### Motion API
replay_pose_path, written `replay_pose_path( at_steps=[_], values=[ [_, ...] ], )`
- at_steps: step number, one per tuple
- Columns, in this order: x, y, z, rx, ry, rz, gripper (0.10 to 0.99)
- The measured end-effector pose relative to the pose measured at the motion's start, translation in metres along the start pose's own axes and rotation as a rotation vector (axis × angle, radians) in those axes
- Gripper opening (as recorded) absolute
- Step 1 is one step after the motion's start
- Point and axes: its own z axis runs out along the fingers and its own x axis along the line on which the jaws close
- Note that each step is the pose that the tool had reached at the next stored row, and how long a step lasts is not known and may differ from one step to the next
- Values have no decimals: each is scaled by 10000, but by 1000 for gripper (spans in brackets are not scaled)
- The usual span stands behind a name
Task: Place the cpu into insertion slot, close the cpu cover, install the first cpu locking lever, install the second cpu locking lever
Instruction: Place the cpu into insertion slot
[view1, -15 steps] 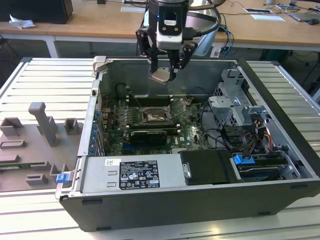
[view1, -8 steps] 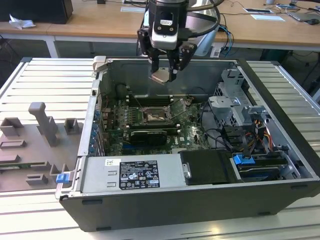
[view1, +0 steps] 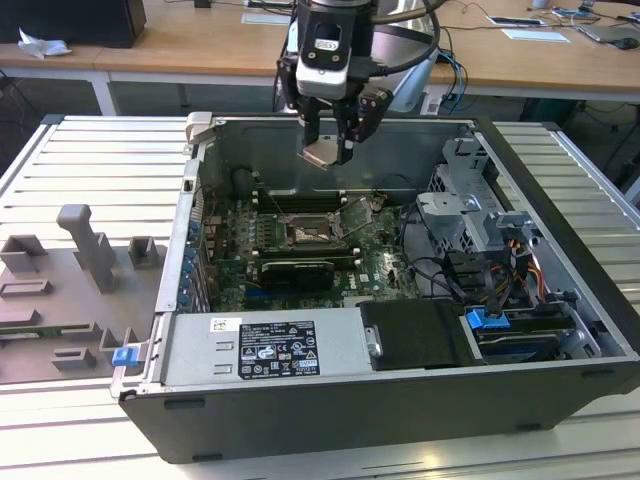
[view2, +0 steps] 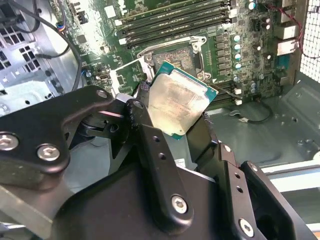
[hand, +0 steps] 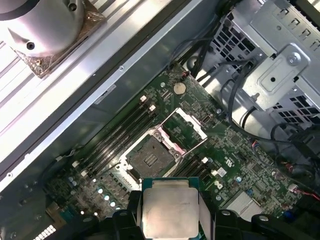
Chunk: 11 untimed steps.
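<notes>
The cpu (view2: 180, 102) is rendered pale silver-beige with a teal-green border; the circuit board (hand: 250, 170) is coloured green; the gripper (view1: 328, 146) is finished black.

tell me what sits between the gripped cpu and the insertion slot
Nothing: in the exterior view the cpu, held by the gripper, hangs above the insertion slot with bare air between.

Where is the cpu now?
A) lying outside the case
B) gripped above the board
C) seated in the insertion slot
B: the gripper holds the cpu in the air, clear of the insertion slot, which lies uncovered and empty.
</notes>
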Motion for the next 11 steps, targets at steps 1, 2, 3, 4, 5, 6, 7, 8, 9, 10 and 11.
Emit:
replay_pose_path(
  at_steps=[1,2,3,4,5,6,7,8,9,10,11],
  values=[
    [0,0,1,2,-8,96,541],
    [0,0,1,5,-16,194,541],
    [0,0,2,8,-24,300,541],
    [0,0,3,11,-33,407,541],
    [0,0,4,14,-48,624,541],
    [0,0,5,16,-59,782,541],
    [0,0,5,17,-66,895,541],
    [0,0,6,18,-72,1003,541],
    [0,0,7,18,-77,1103,541],
    [0,-1,12,16,-99,1512,541],
    [0,-1,17,16,-123,1980,541]
  ],
)
